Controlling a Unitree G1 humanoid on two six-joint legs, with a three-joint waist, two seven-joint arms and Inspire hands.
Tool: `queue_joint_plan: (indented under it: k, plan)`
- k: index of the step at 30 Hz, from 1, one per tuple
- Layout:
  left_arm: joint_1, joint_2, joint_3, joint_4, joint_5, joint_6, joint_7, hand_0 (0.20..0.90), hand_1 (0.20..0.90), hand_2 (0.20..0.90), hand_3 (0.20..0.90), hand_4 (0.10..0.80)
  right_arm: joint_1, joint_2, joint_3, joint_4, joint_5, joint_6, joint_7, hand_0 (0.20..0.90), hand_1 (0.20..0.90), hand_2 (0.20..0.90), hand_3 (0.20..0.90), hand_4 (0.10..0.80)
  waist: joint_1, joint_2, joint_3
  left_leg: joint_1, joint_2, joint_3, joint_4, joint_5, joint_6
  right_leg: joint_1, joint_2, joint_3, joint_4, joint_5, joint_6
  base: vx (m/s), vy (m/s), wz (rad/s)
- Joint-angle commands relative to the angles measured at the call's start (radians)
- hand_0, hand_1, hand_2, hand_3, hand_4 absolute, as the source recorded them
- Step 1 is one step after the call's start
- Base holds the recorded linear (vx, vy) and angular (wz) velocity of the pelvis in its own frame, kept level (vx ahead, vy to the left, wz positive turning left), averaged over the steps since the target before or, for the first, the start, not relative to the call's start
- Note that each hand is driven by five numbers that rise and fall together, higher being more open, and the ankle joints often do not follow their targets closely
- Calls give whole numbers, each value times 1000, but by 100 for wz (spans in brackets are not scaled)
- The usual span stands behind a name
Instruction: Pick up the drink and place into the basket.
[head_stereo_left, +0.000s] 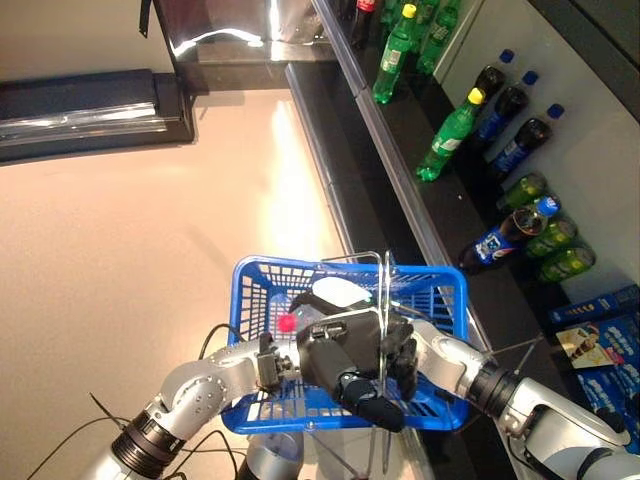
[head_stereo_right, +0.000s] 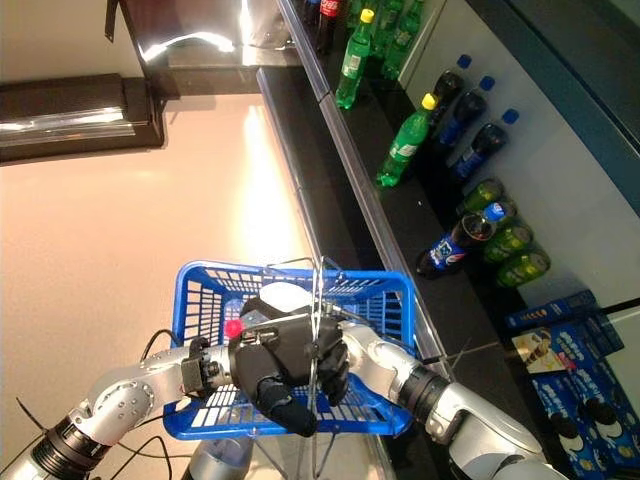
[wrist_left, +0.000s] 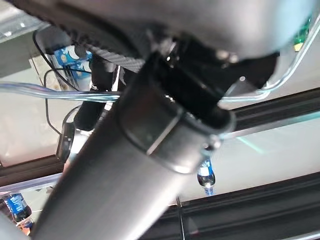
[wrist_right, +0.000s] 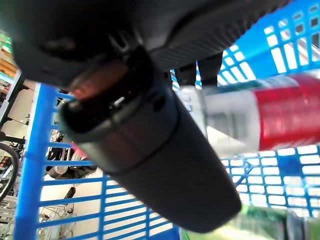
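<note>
The right hand (head_stereo_left: 385, 350) is letting go of the red-capped drink bottle (head_stereo_left: 300, 322) inside the blue basket (head_stereo_left: 258, 290), cap toward nine o'clock.

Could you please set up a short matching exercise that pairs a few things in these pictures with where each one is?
Things:
1. drink
2. basket
3. green bottles
4. blue boxes

Places:
A. standing on the dark shelf at the robot's right
B. being let go inside the basket by the right hand
C. hanging by its wire handle from the left hand
D. low at the right edge, below the bottles

Pairs: 1-B, 2-C, 3-A, 4-D
</note>
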Motion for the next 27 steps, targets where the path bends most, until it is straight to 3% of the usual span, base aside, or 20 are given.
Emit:
queue_joint_plan:
  k: [1,20,27]
  plan:
    - [-147,-218,-34,-242,-221,-160,-182,300,300,300,200,100,-116,30,1,-20,-2,-44,-86,900,900,900,900,800,15,7,-165,47,-5,-79,-37,-63,-3,-13,43,51,53,-7,-41,0,0,0]
    - [-147,-213,-11,-253,-216,-187,-162,300,300,300,200,100,-96,34,-13,-31,21,-30,-88,900,900,900,900,800,13,3,-164,43,-1,-77,-37,-63,-4,-18,45,56,51,-5,-42,0,0,0]
    - [-136,-206,11,-248,-207,-259,-113,300,300,300,200,100,-49,32,-73,-45,116,-37,-122,900,900,900,900,800,3,8,-166,46,-2,-71,-37,-62,-3,-22,44,61,55,-5,-42,0,5,0]
